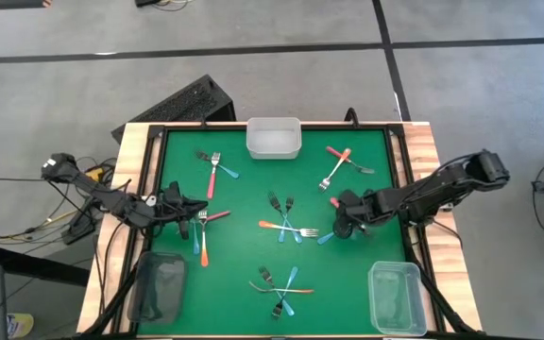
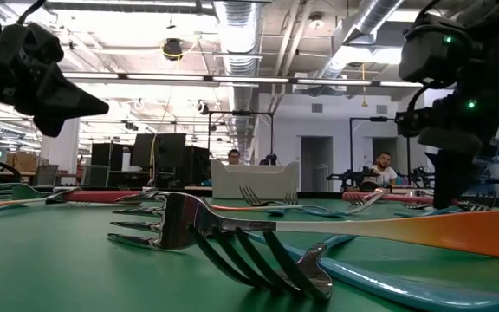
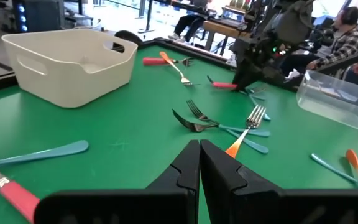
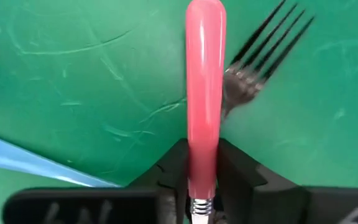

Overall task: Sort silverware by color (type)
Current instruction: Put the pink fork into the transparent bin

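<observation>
Green matting covers the worktop [image 1: 244, 274], which sits in a wooden frame on a grey floor. Forks with light blue, orange and red-pink handles lie on it in small groups: one group near the white bin [image 1: 273, 137] at the far edge, one at the far right [image 1: 345, 162], one crossed pile in the middle [image 1: 286, 225], one pile near the front edge [image 1: 280, 286], and a few beside the left arm [image 1: 204, 229]. One clear bin [image 1: 396, 297] stands at the front right corner, and a dark-looking bin [image 1: 161, 286] stands at the front left corner.

On the right side of the mat, the right gripper [image 1: 348, 223] is low at the surface, just beside the middle pile. In the right wrist view its jaws are pinching a red-pink fork [image 4: 205, 93] by the handle, near the metal collar; the handle goes straight out between the two fingers [image 4: 236, 171]. Another fork's tines [image 4: 263, 53] lie on the mat beside it, and a light blue handle [image 4: 36, 163] lies on the other side.

Over the left side of the mat is the left gripper [image 1: 195, 206], near the forks there. Its jaws are pressed together and hold nothing, as the left wrist view shows [image 3: 199, 163].

Behind the worktop, the low view shows an open hall with desks and monitors, and persons sitting far off.
</observation>
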Robot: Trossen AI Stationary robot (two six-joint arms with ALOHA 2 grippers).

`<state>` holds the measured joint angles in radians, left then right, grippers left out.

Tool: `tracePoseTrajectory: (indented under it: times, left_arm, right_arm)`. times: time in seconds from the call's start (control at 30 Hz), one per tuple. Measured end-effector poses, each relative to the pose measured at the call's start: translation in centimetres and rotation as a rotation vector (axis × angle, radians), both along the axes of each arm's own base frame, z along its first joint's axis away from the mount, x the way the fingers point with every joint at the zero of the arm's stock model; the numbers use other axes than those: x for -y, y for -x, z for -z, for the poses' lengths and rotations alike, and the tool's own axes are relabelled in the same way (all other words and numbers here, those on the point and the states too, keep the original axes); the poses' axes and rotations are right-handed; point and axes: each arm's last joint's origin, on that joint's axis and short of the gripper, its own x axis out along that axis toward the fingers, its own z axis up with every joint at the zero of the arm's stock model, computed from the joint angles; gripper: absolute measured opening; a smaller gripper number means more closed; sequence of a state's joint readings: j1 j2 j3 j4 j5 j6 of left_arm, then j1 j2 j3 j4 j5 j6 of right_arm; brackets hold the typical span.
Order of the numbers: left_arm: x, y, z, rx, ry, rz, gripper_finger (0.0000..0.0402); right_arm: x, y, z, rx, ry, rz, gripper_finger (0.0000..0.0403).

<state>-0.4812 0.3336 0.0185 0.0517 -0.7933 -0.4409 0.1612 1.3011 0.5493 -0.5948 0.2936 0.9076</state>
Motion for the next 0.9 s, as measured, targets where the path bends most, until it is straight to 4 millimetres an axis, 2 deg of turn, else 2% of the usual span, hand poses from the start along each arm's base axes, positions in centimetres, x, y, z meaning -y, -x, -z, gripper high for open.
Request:
tracePoseTrajectory:
  times: [0.13,0.33,0.43,0.7,0.8,0.9]
  left_arm:
    - [0.0,0.0,0.0,-0.004,-0.001,-0.001,0.0]
    - [0.0,0.0,0.0,-0.002,-0.006,-0.019,0.0]
    - [-0.1,0.0,0.1,0.0,0.0,-0.033,0.0]
    - [-0.3,0.1,0.1,0.008,-0.02,-0.108,0.0]
    - [-0.4,0.1,0.1,0.012,-0.025,-0.134,0.0]
    - [-0.4,0.1,0.1,0.012,-0.026,-0.134,0.0]
  right_arm:
    - [0.0,-0.2,-1.5,0.031,0.003,-0.023,0.0065]
    - [-0.1,-0.1,-4.3,0.068,0.012,-0.002,0.0075]
    - [-0.8,0.5,-6.1,0.054,-0.012,0.034,0.0075]
    - [-5.7,3.0,-11.6,0.095,-0.121,0.095,0.0073]
    - [-7.8,4.0,-12.3,0.092,-0.176,0.103,0.0073]
    - [-10.0,5.0,-11.8,0.042,-0.235,0.108,0.0073]
